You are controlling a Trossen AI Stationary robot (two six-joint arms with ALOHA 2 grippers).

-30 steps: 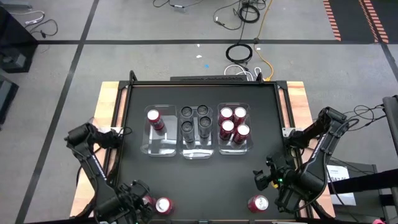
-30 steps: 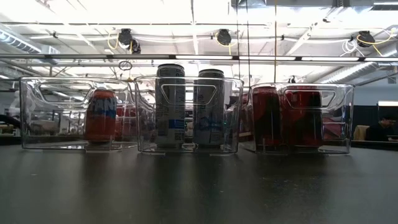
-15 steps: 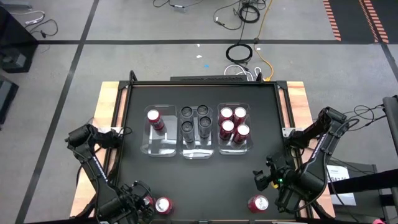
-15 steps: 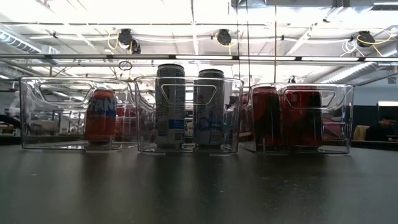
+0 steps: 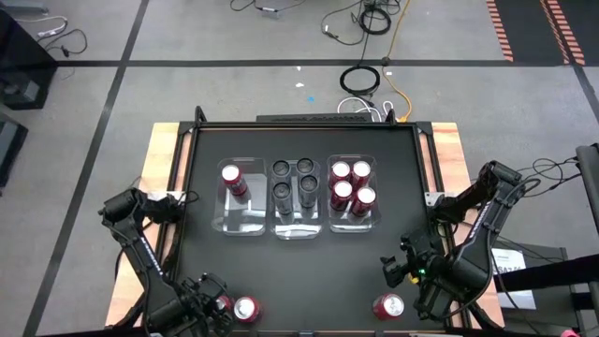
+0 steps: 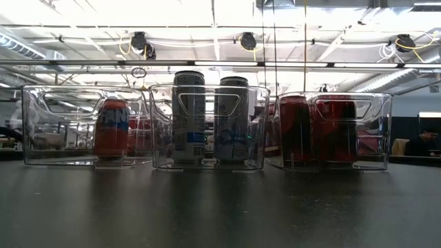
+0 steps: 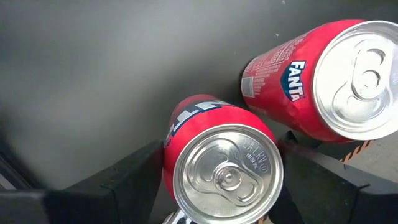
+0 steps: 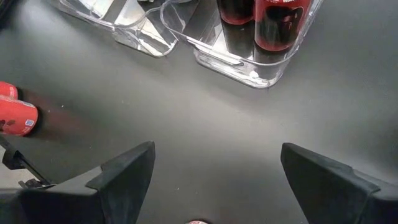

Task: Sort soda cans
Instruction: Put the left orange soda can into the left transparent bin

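Note:
Two red soda cans stand at the table's near left. My left gripper is down over one red can, with the second red can right beside it. My right gripper hangs open over the near right of the table, with nothing between its fingers. A third loose red can stands just nearer than it. Three clear bins sit mid-table. The left bin holds one red can, the middle bin holds several dark cans, and the right bin holds several red cans. My left gripper is open just above the red can's silvery top, holding nothing. The fingers come from above, pointing down. The can is upright, and its base is hidden below its own top.
The clear bins stand in a row across the table's middle. Bare black tabletop lies between the bins and the near edge. The table's wooden side rails and the arm bases flank the mat.

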